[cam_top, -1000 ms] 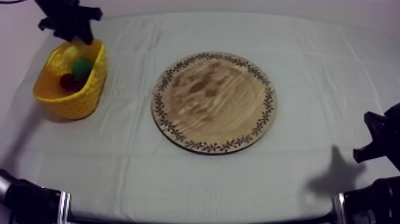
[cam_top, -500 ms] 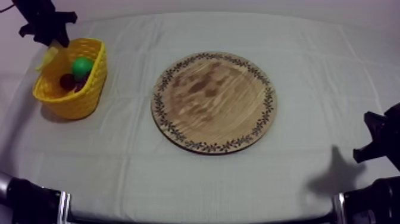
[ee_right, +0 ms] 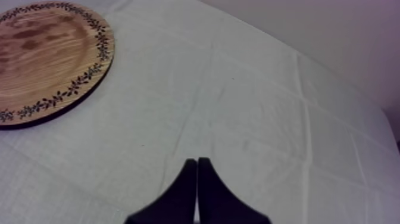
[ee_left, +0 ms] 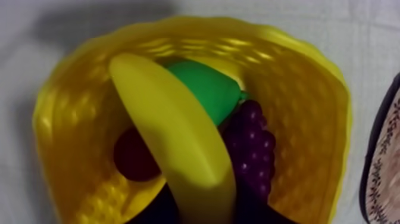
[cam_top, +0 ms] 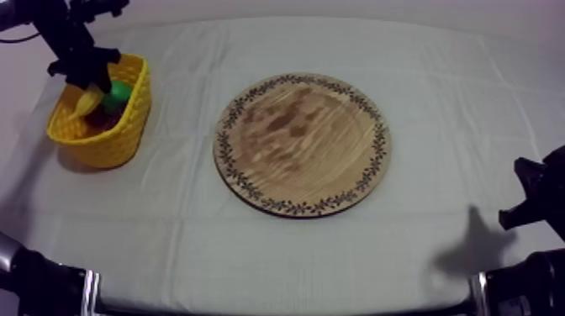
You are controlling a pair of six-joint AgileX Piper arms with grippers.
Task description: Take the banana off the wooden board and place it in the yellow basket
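Note:
The yellow banana [cam_top: 89, 102] hangs tilted over the inside of the yellow basket [cam_top: 126, 126] at the table's far left, with my left gripper [cam_top: 87, 82] opening around its upper end. In the left wrist view the banana [ee_left: 172, 143] crosses above a green pear [ee_left: 205, 89], purple grapes [ee_left: 253, 149] and a small red fruit [ee_left: 134, 158], all lying in the basket [ee_left: 71, 119]. The round wooden board [cam_top: 303, 143] lies bare in the middle of the table. My right gripper [ee_right: 196, 179] is shut on nothing, low over the cloth at the right, away from the board [ee_right: 47, 59].
The board's patterned rim [ee_left: 384, 161] sits just beside the basket. The grey-white cloth [cam_top: 471, 109] is bare around the board. My right arm [cam_top: 534, 197] rests at the table's right edge.
My left gripper has carried the banana from beyond the basket's far left rim to over the basket's inside and lower. The right arm has not moved.

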